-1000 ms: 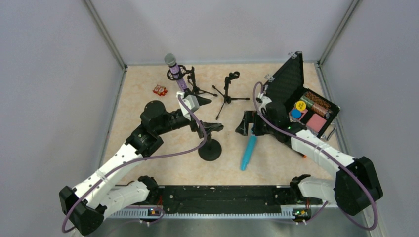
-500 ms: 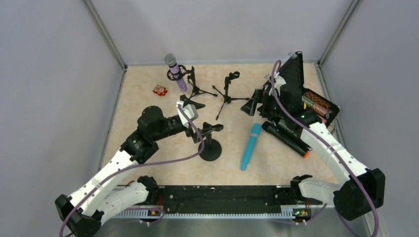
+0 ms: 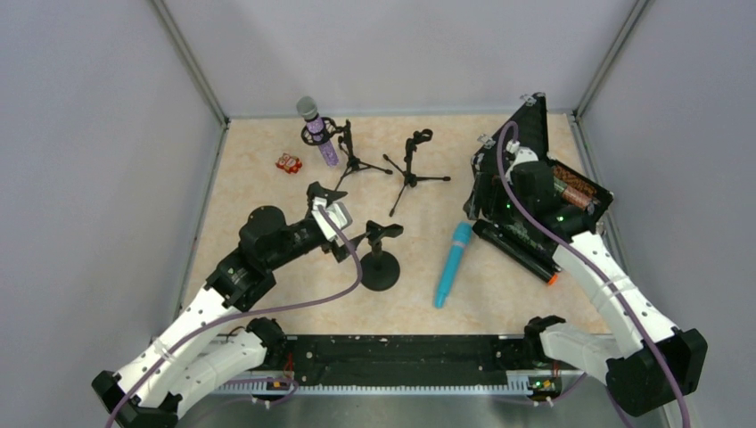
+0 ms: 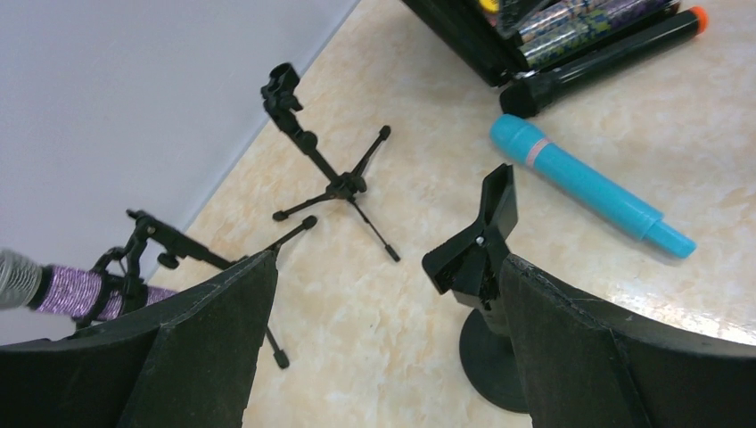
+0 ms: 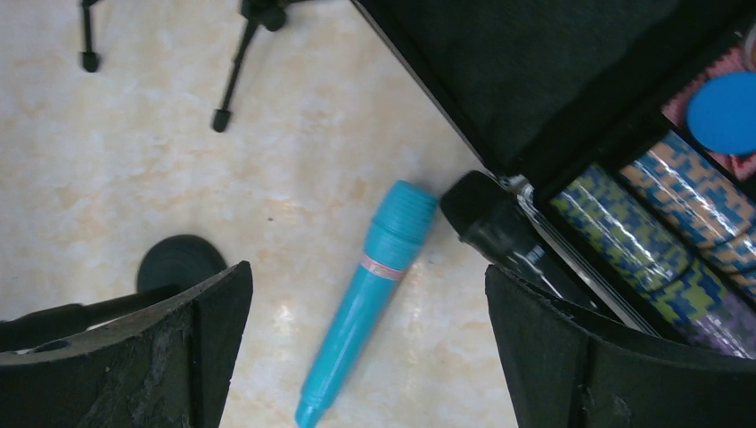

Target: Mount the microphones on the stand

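Workspace: beige marbled table (image 3: pixel 250 183), grey walls (image 3: pixel 401 53) on three sides, arm bases along the near edge. The open black case (image 3: pixel 526 147) takes the far-right corner. There is bare floor on the near-left and in front of the case.

Counts: 3 mics, 3 stands, 1 case, 1 small red item (image 3: pixel 288 162) far-left.

- All-turquoise stick microphone (image 3: pixel 451 266): flat on the table, centre-right. Long axis runs near-far with a slight tilt, broad end far, narrow end toward the bases.
- Black microphone with orange end (image 3: pixel 517 254): flat along the case's near edge, on a diagonal. Orange tip points near-right. The black head is just beside the turquoise broad end; can't tell if they touch.
- Glittery purple microphone with silver mesh head (image 3: pixel 321 134): clipped in the far-left black tripod stand (image 3: pixel 355 160), tilted, head up.
- Second black tripod stand (image 3: pixel 412 169): far-centre, clip empty.
- Black round-base stand (image 3: pixel 382 267): centre, clip empty.

Left gripper (image 4: pixel 388 263): fingers apart, holding nothing, round-base clip just ahead.
Right gripper (image 5: pixel 361 272): fingers apart, holding nothing, up near the black mic's head.
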Tool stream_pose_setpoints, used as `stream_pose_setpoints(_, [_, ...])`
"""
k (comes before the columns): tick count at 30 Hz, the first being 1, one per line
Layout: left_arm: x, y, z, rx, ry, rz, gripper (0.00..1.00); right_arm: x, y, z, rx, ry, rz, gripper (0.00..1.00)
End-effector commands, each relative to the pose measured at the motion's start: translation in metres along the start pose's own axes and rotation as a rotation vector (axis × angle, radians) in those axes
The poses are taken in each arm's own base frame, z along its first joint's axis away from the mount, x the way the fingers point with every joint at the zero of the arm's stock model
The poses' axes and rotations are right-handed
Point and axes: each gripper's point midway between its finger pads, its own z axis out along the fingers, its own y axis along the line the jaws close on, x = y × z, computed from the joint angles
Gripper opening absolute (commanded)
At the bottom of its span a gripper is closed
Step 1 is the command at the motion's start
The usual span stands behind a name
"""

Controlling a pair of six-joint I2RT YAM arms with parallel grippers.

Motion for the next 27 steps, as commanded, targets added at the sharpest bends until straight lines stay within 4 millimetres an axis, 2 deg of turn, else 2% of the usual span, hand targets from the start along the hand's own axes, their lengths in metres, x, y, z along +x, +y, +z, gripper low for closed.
stream_pose_setpoints(1, [0.011,0.024,-0.010,-0.163,0.038,0.001,0.99,0.021,-0.051,-0.001,0.218,0.021,0.011,0.99])
stream_pose_setpoints(7, [0.031,0.055,-0.025,-0.382,0.103,-0.023,0.99,0.042,-0.078,0.015,0.243,0.073,0.103,0.99])
stream_pose_setpoints(11, [0.039,0.062,-0.031,-0.441,0.122,-0.014,0.99,0.060,-0.094,0.025,0.269,0.137,0.137,0.99])
stream_pose_setpoints(17, [0.057,0.063,-0.033,-0.472,0.153,0.003,0.99,0.082,-0.111,0.034,0.306,0.190,0.164,0.99])
stream_pose_setpoints(21, [0.061,0.061,-0.031,-0.466,0.157,-0.001,0.99,0.093,-0.118,0.042,0.316,0.216,0.177,0.99])
stream_pose_setpoints(27, [0.068,0.059,-0.030,-0.462,0.171,-0.003,0.99,0.100,-0.124,0.053,0.322,0.232,0.186,0.99])
